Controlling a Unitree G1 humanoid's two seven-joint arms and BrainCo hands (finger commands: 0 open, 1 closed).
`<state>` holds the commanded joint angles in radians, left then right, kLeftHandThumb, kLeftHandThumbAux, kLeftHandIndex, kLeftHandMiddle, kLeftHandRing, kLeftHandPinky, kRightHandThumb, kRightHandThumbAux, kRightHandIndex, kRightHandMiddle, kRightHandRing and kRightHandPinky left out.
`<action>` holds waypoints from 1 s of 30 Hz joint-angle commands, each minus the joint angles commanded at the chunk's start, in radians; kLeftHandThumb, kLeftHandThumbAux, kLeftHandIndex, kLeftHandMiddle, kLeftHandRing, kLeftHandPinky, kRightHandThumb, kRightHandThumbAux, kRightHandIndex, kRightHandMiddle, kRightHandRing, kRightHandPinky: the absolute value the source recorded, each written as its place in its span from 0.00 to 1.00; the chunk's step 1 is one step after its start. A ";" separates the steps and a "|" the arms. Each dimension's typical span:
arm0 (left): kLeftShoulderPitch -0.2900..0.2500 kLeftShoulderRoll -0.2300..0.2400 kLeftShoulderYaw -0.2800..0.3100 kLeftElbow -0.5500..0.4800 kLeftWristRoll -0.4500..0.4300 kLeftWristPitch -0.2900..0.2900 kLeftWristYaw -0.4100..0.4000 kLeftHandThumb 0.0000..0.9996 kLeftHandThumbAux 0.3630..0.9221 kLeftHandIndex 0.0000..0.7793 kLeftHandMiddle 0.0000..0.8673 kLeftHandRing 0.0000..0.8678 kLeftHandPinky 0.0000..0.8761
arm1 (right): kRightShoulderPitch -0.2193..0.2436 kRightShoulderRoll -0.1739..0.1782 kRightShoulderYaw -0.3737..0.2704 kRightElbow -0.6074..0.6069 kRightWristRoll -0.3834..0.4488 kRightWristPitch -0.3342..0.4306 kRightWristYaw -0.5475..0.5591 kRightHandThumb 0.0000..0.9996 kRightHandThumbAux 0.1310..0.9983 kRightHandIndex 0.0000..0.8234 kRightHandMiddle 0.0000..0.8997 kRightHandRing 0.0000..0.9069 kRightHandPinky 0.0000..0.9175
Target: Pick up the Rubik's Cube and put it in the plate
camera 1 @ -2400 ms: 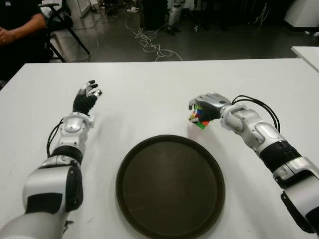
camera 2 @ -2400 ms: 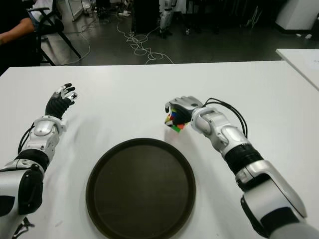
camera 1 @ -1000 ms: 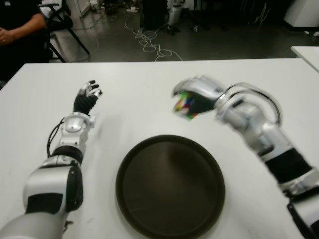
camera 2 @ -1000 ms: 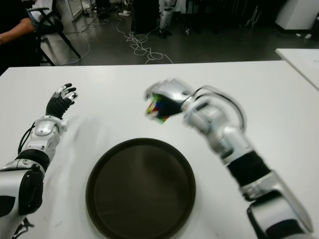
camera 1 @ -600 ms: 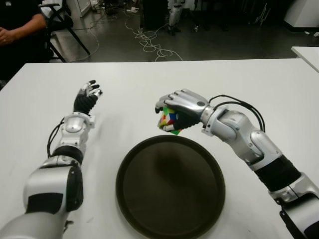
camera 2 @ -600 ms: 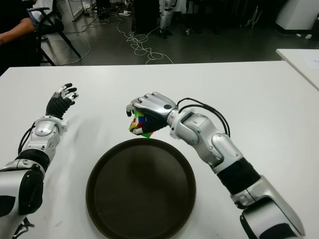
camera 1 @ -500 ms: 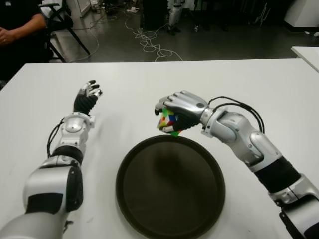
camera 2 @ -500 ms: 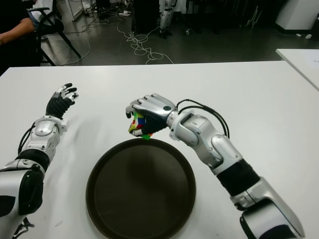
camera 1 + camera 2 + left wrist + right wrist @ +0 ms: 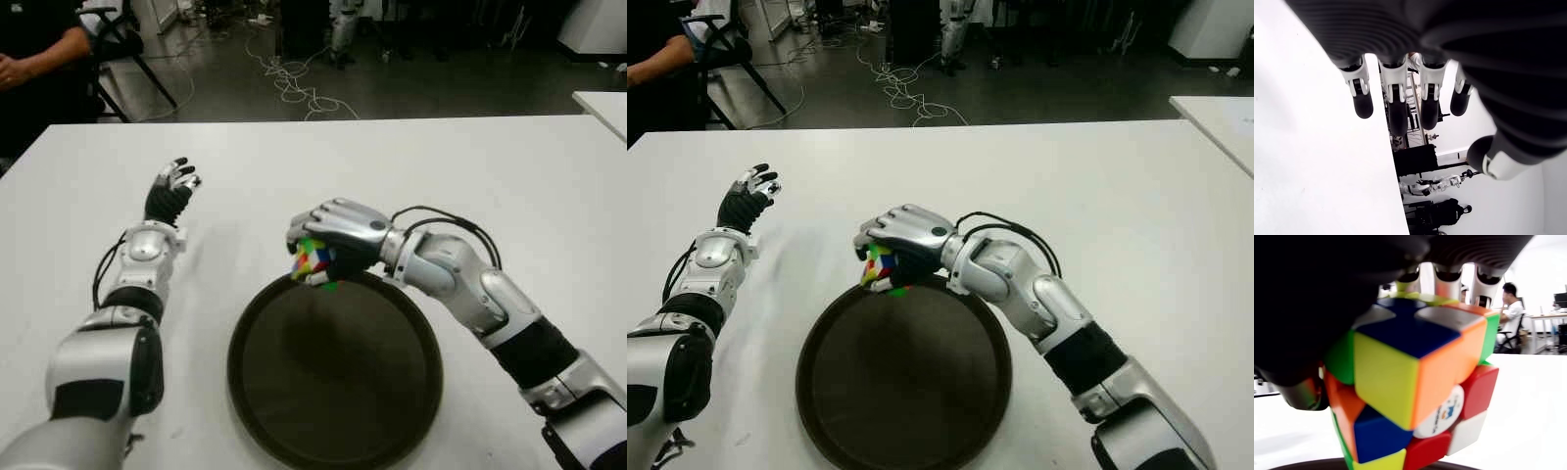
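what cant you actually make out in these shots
- Rubik's Cube: its top and far faces, hidden under the right hand in both eye views.
- Gap between cube and plate: the right wrist view shows only a sliver of the plate's rim, so touching or apart is unclear.
- Left hand: exactly how high it is above the table cannot be told.
- Person: cut off by the eye views' edge.

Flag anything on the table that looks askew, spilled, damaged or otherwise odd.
Nothing stands out. The right hand grips the Rubik's Cube, scrambled but intact, at the far rim of the plate, which lies flat and empty on the white table. The left hand shows open, left of the plate.
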<state>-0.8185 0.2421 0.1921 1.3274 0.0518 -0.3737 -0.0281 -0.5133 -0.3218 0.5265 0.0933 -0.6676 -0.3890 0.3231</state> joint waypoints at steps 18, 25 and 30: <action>0.001 0.004 -0.010 -0.001 0.006 -0.003 -0.002 0.15 0.36 0.10 0.17 0.15 0.12 | 0.006 -0.018 0.023 -0.018 -0.020 -0.023 0.050 0.94 0.62 0.54 0.49 0.50 0.42; -0.001 0.002 -0.005 -0.001 0.001 0.001 -0.002 0.14 0.36 0.09 0.16 0.14 0.11 | 0.012 -0.014 0.022 -0.015 0.031 -0.027 0.097 0.94 0.61 0.54 0.49 0.50 0.41; -0.002 0.001 -0.007 -0.001 0.003 0.004 0.003 0.14 0.37 0.08 0.15 0.13 0.10 | 0.018 -0.002 0.018 -0.013 0.076 -0.007 0.142 0.94 0.61 0.54 0.50 0.50 0.40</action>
<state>-0.8206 0.2436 0.1855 1.3261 0.0549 -0.3699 -0.0251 -0.4956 -0.3235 0.5444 0.0804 -0.5919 -0.3959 0.4651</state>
